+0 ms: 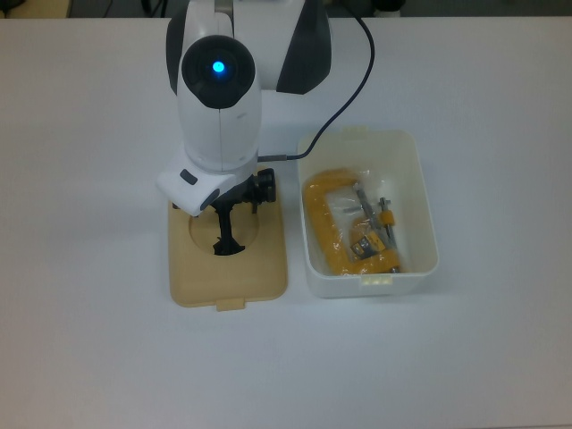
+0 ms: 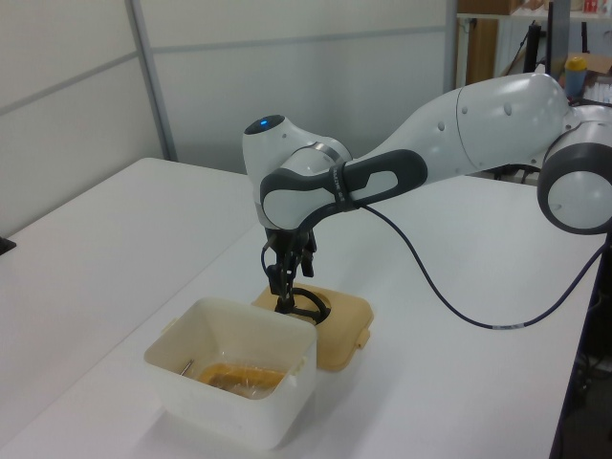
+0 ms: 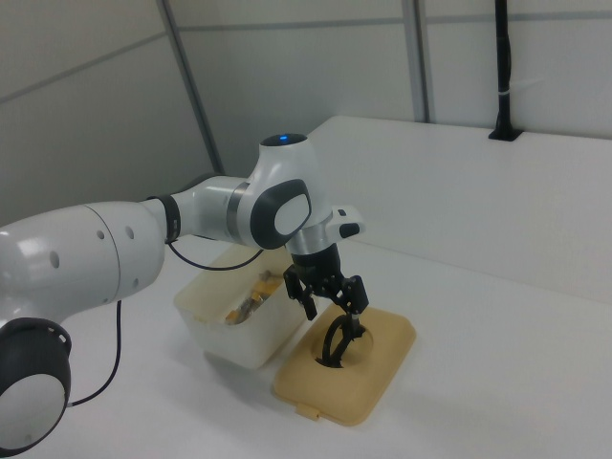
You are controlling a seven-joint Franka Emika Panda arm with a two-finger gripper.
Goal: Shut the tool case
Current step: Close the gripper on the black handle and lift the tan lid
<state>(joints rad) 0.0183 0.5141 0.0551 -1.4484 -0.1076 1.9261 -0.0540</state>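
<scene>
Beige lid (image 1: 228, 259) lies flat on the bench just beside the open white tub (image 1: 371, 214). The hand (image 2: 285, 292) hangs at its black handle (image 3: 337, 342), grip unclear. Next: clamp, lift, carry over.

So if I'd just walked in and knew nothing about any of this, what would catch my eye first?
Probably the big white robot arm reaching over the white table, with a blue light glowing on top of it. Its gripper is lowered right at the black handle of a beige lid lying flat on the table. Beside the lid stands an open white tub with a yellow clamp inside.
</scene>
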